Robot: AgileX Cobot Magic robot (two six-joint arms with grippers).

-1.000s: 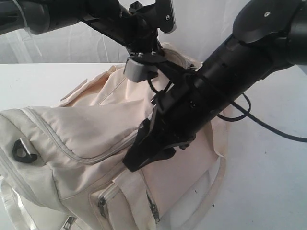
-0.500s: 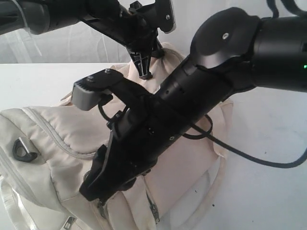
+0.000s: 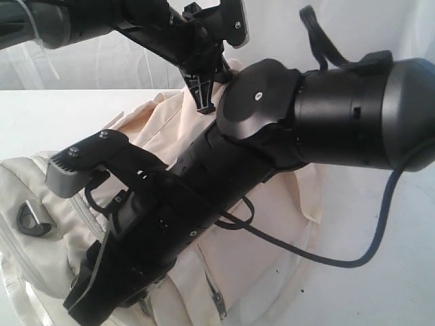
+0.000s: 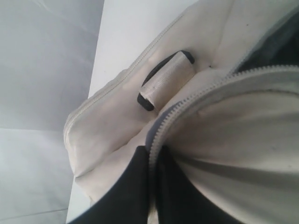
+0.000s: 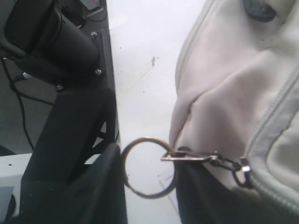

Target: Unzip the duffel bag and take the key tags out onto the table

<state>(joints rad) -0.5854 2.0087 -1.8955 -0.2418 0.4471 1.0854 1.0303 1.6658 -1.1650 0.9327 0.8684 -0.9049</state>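
Nearest the exterior camera, the right arm reaches across to the near end of the duffel bag (image 3: 272,272). The right hand (image 5: 148,163) is closed across a metal pull ring (image 5: 147,195), which spans the gap and touches both fingers. The ring links through a flat tab to the zipper slider (image 5: 240,170), so this grip appears intended to drive the slider along its track. Just beside it, a black D-ring (image 3: 30,219) lies on the bag's end panel. At the far end of the bag, the left hand (image 3: 202,98) is clenched on the cream fabric beside the zipper teeth (image 4: 196,95). This pinch most likely anchors the bag and keeps the track taut. How far the zipper is open cannot be determined. No key tags are visible; they are judged to be inside the bag. The bag rests on the white table (image 3: 380,299).
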